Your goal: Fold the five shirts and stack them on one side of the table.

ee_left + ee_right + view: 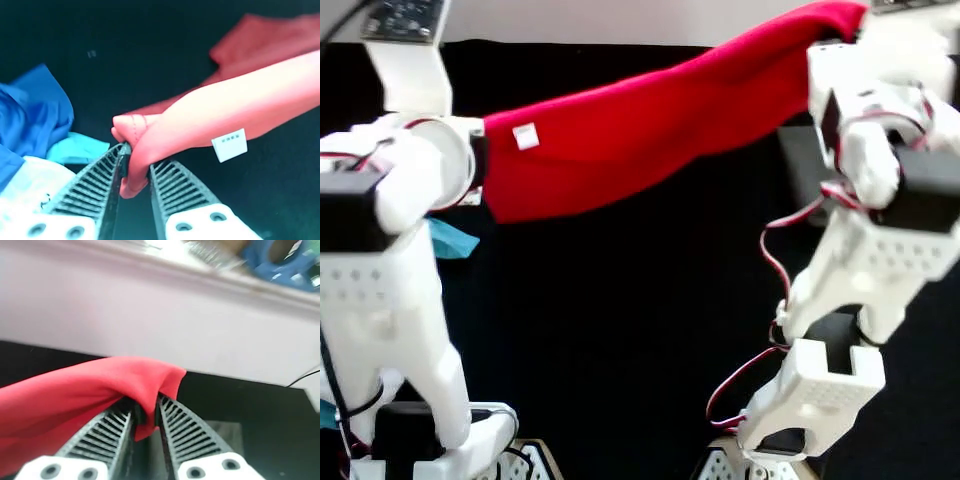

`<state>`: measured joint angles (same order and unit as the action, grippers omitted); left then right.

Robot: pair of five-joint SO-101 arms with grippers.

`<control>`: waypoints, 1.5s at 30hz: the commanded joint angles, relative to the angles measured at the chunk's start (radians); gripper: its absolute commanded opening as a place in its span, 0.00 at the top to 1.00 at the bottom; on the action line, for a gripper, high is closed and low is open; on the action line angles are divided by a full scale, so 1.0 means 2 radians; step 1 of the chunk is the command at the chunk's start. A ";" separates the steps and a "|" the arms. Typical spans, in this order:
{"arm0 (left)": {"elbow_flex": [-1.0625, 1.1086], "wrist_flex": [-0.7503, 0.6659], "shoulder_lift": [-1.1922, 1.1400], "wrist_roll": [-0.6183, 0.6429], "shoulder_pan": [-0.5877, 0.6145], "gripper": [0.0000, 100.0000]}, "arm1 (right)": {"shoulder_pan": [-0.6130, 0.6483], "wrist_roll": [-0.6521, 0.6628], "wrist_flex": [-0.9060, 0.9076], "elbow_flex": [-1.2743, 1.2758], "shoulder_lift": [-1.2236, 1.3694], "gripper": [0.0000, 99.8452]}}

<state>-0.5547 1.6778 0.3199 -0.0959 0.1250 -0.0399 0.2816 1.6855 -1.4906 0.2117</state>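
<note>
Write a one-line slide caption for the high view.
Both arms hold a red shirt stretched in mid-air between them, above the black table.

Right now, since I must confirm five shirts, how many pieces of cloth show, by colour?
Red shirt: 1
Blue cloth: 1
Teal cloth: 1
White cloth: 1, likely
Total: 4; the reddish patch behind may be the same shirt.

The black table bears loose cloth off to one side of the left claw: a blue shirt and, touching it and nearer the claw, a teal shirt. Just beyond the right claw a dark grey flat piece lies on it.
</note>
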 commanded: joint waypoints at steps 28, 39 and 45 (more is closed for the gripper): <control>-0.088 0.015 0.056 -0.005 0.055 0.99 | -0.013 0.004 -0.015 -0.135 -0.039 0.99; 0.022 0.024 0.113 -0.003 0.069 0.99 | 0.012 0.004 -0.008 -0.135 -0.125 0.99; 0.043 0.023 0.180 -0.003 0.071 0.99 | 0.013 0.004 0.014 -0.135 -0.152 0.99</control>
<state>-0.4733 1.7254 0.6160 -0.0959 0.2463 -0.0184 0.2831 1.6916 -1.6640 -0.0583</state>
